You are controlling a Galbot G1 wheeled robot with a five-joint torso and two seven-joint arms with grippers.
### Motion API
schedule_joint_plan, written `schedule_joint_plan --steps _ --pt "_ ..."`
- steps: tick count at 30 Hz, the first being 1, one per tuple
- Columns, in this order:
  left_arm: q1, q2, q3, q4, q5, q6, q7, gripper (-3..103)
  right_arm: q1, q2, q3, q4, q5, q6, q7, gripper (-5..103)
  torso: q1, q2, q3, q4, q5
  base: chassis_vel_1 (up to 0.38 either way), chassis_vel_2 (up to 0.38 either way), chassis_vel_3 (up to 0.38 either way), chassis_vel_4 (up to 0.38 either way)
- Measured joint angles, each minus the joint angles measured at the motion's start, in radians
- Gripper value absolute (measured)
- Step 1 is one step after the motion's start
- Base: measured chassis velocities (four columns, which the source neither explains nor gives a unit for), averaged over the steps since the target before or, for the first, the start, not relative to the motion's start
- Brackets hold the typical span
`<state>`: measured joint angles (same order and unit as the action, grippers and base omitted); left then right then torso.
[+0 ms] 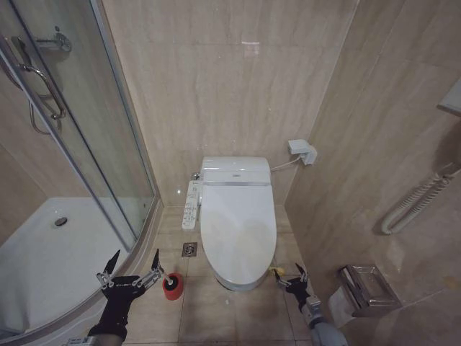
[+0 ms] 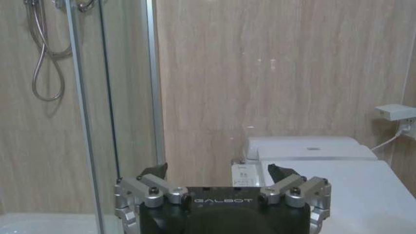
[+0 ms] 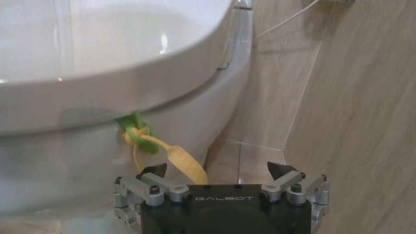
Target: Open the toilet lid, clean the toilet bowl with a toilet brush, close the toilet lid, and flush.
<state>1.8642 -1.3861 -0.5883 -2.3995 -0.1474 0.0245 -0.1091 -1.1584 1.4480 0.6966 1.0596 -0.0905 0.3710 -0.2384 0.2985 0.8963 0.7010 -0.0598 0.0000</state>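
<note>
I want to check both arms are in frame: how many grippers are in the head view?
2. The left gripper hangs open over the floor beside the red brush holder; the right gripper is open by the toilet lid front, near its yellow-green strap.

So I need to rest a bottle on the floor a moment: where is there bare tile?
Bare tile lies in front of the toilet bowl, between the red holder and the right gripper. The strip between the shower tray and the bowl is crowded: floor drain, holder and open left gripper.

"GALBOT" — white lettering on the left tool (image 2: 221, 181) body and the right tool (image 3: 219, 179) body.
</note>
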Motion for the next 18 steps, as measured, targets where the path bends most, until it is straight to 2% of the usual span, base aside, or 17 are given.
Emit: schedule_joint_plan --steps 5,6,12,13,18 --pt "0.0 0.0 0.0 0.0 0.0 0.0 0.0 100 0.017 0.002 0.003 -0.032 -0.01 0.013 0.005 100 0.0 0.0 0.0 0.0 0.0 0.0 0.0 0.0 0.0" --pt "0.0 0.0 0.0 0.0 0.0 0.0 0.0 100 0.021 0.004 0.003 -0.036 -0.011 0.014 0.007 90 0.0 0.0 0.0 0.0 0.0002 0.0 0.0 0.0 0.0" --pt "0.0 0.0 0.0 0.0 0.0 0.0 0.0 100 0.032 0.007 0.003 -0.041 -0.011 0.017 0.008 90 0.0 0.0 0.0 0.0001 0.0002 0.0 0.0 0.0 0.0" --pt "0.0 0.0 0.0 0.0 0.0 0.0 0.0 100 0.033 0.007 0.003 -0.042 -0.011 0.017 0.008 62 0.0 0.0 0.0 0.0 0.0001 0.0 0.0 0.0 0.0" --pt "0.0 0.0 0.0 0.0 0.0 0.0 0.0 100 0.033 0.005 0.004 -0.042 -0.011 0.02 0.008 62 0.0 0.0 0.0 0.0 0.0001 0.0 0.0 0.0 0.0"
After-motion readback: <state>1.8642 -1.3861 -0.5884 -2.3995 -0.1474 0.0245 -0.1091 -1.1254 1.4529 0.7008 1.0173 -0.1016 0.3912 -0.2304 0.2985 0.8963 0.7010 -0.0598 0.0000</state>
